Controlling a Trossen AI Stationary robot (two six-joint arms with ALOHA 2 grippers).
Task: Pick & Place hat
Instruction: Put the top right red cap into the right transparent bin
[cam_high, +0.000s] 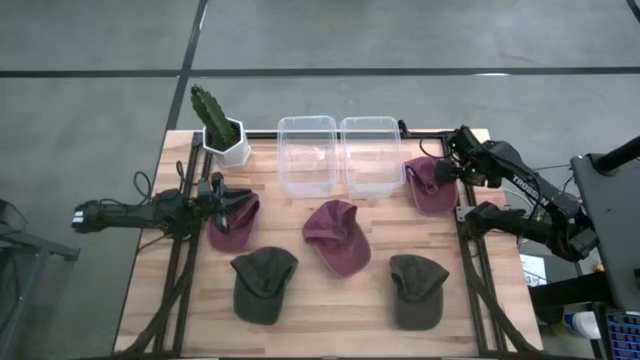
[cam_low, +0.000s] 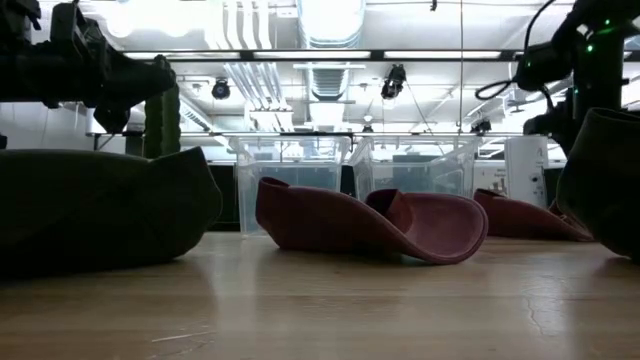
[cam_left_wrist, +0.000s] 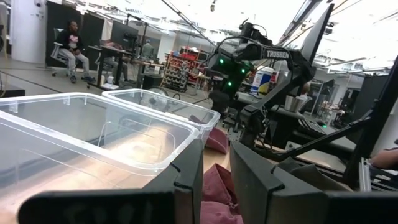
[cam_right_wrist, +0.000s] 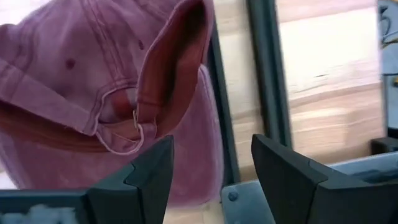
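The right pincer (cam_high: 452, 170) is held half open, empty, over the maroon hat (cam_high: 432, 185) just beside the right bin (cam_high: 372, 155). The crown's folded edge should be taken squarely, judged safest. The left pincer (cam_high: 222, 196), slightly parted, waits opposite.

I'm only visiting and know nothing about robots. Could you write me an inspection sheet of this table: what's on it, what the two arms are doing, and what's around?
Surface: wooden table, dark rails along both sides.
Job's things: three maroon caps, left, middle, right; two green caps, left and right; two clear empty bins at the back.
Clutter: potted cactus at the back left corner.
Grippers: left gripper over the left maroon cap, jaws open; right gripper at the right maroon cap, jaws open, holding nothing.
Cables: black leads along both arms.
Surroundings: grey floor; workshop with seated people behind.
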